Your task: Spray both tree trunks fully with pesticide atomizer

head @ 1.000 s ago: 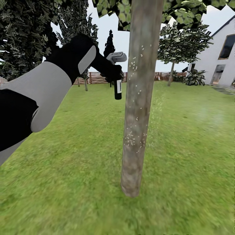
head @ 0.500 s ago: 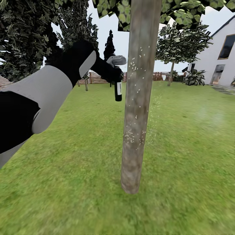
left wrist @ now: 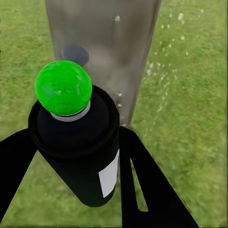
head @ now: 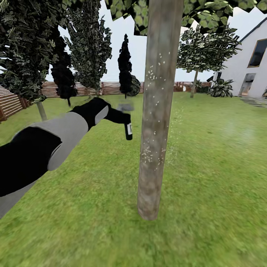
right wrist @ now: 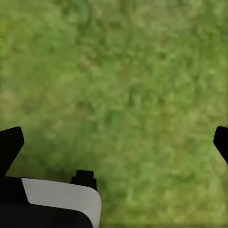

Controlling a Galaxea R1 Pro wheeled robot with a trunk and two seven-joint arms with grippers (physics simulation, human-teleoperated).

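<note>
A thick grey-brown tree trunk (head: 157, 111) rises just ahead of me, flecked with white droplets at mid height and higher up. My left gripper (head: 125, 121) is shut on the pesticide atomizer (head: 128, 132), a small black bottle with a white label, held just left of the trunk. In the left wrist view the atomizer (left wrist: 78, 147) sits between the black fingers (left wrist: 142, 180) of my left gripper (left wrist: 78, 166), its top glowing green, pointing at the trunk (left wrist: 104, 47). A second tree (head: 194, 83) stands far back on the lawn. My right gripper (right wrist: 114, 142) is open over grass.
Green lawn (head: 207, 178) spreads all around the trunk. Dark cone-shaped trees (head: 125, 63) and a brown slat fence (head: 15, 102) line the back left. A white house (head: 248, 63) with a low palm-like plant (head: 221, 89) stands at the back right.
My left arm has dropped from upper trunk height to mid height with the atomizer still held beside the trunk. The trunk and the view stay as they were half a second ago.
</note>
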